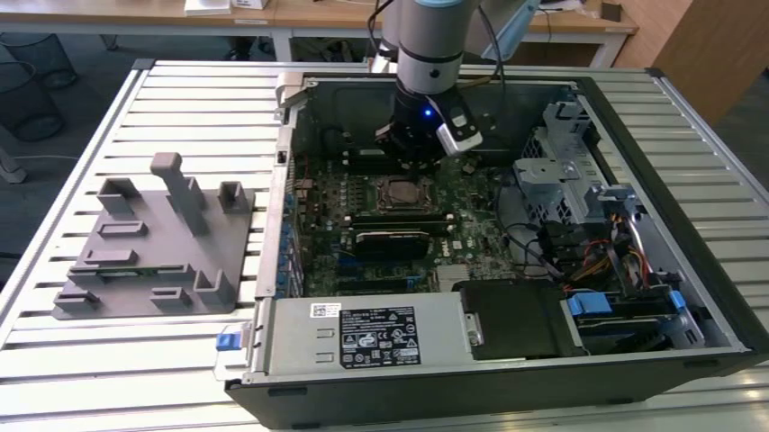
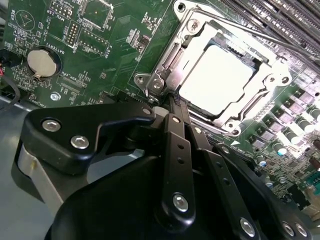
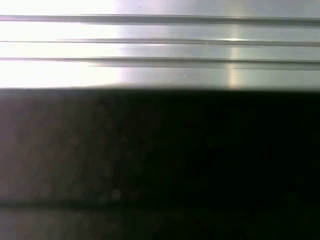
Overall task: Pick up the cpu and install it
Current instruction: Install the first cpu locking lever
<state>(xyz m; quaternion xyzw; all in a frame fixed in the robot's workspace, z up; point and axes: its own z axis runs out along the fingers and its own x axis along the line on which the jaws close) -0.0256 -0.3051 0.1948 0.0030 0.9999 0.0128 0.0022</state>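
The cpu is a small square chip with a bright silvery top. It lies flat inside the metal-framed socket on the green motherboard. In the exterior view the socket sits mid-board in the open computer case. My gripper hangs just behind it, low over the board. In the second wrist view the black fingers run together to a point at the socket frame's corner, beside the cpu. My gripper is shut with nothing between its fingers.
The grey plastic fixture stands on the slatted metal table at the exterior view's left. Case walls, a power supply, a drive cage and cables ring the board. A coin battery sits near the socket.
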